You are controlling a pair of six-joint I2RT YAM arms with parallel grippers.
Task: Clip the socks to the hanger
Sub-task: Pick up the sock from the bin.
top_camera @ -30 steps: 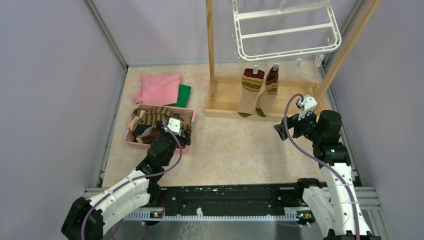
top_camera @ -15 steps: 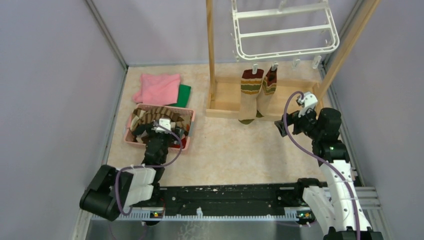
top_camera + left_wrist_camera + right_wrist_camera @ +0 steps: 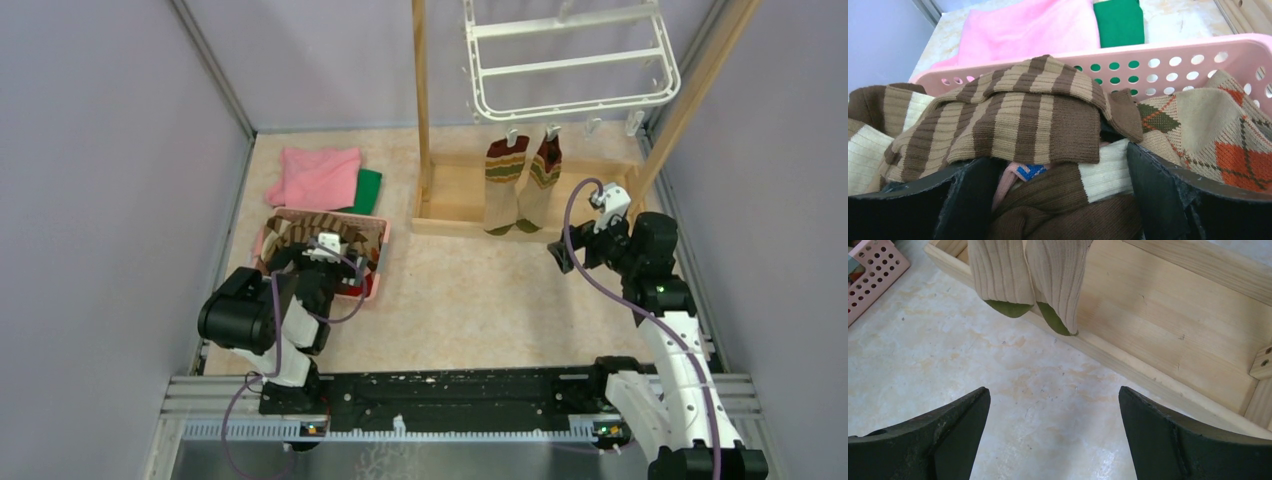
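Note:
The white hanger (image 3: 572,60) hangs at the top, between the wooden posts. Two red, green and tan banded socks (image 3: 520,182) hang from its front clips; their toes show in the right wrist view (image 3: 1024,275). More socks lie in the pink basket (image 3: 372,236). My left gripper (image 3: 318,262) is down in the basket, jaws open round a dark brown and cream sock (image 3: 1083,200), with a brown-and-cream striped sock (image 3: 1018,120) just beyond. My right gripper (image 3: 568,255) is open and empty over the floor, in front of the hung socks.
A pink cloth (image 3: 316,176) and a green cloth (image 3: 368,190) lie behind the basket. A wooden post frame (image 3: 462,200) with a low base stands under the hanger. An argyle sock (image 3: 1218,130) lies at the basket's right side. Grey walls close in both sides.
The left arm has folded back toward its base and the gripper has gone down into the basket among the socks. The hung socks swing slightly. The right arm has barely moved.

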